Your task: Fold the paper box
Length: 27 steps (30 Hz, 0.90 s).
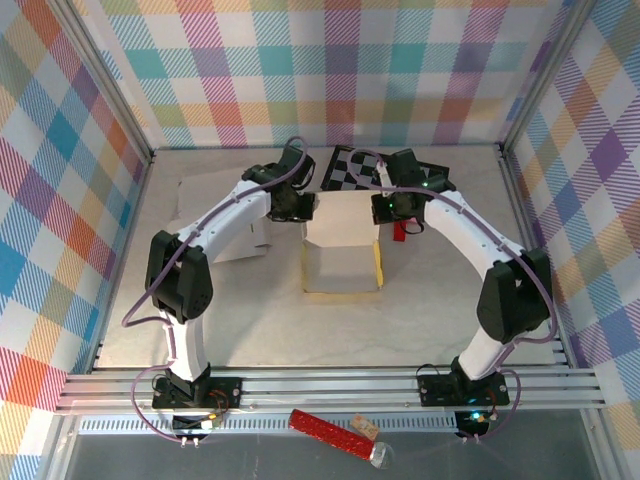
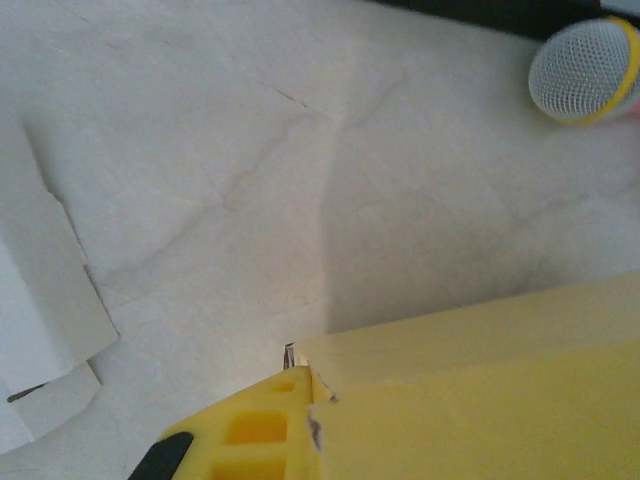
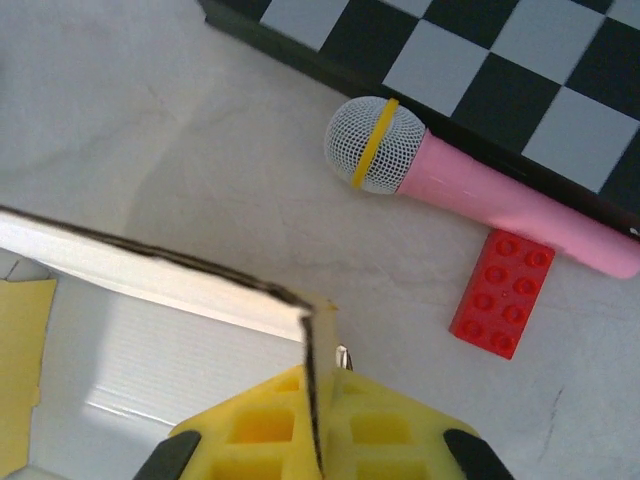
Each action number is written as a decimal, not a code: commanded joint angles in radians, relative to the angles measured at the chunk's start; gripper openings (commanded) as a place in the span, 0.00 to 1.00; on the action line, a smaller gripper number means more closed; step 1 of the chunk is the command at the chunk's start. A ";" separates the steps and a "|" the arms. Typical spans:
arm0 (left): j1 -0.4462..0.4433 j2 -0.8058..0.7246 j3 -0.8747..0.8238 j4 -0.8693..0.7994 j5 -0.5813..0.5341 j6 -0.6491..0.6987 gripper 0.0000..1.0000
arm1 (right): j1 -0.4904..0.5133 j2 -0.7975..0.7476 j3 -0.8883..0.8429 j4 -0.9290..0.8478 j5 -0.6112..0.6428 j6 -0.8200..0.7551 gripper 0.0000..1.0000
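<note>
While the paper box stands in the middle of the table, the left gripper and right gripper each pinch a far upper corner of it, a pink toy microphone, red building brick and checkerboard lying just beyond

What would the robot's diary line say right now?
left hand: shut on paper box | right hand: shut on paper box | where: far corners
</note>
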 commanded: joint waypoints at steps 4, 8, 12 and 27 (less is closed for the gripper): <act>-0.003 0.028 0.045 0.055 -0.068 -0.104 0.00 | 0.032 -0.049 -0.083 0.142 0.098 0.237 0.00; 0.008 0.005 -0.023 0.172 -0.053 -0.098 0.00 | 0.042 -0.059 -0.134 0.260 0.111 0.269 0.00; 0.015 -0.063 -0.158 0.342 -0.050 -0.090 0.00 | 0.058 -0.073 -0.211 0.397 0.112 0.281 0.00; 0.001 -0.279 -0.628 0.877 0.024 -0.092 0.00 | 0.084 -0.195 -0.512 0.662 0.100 0.272 0.00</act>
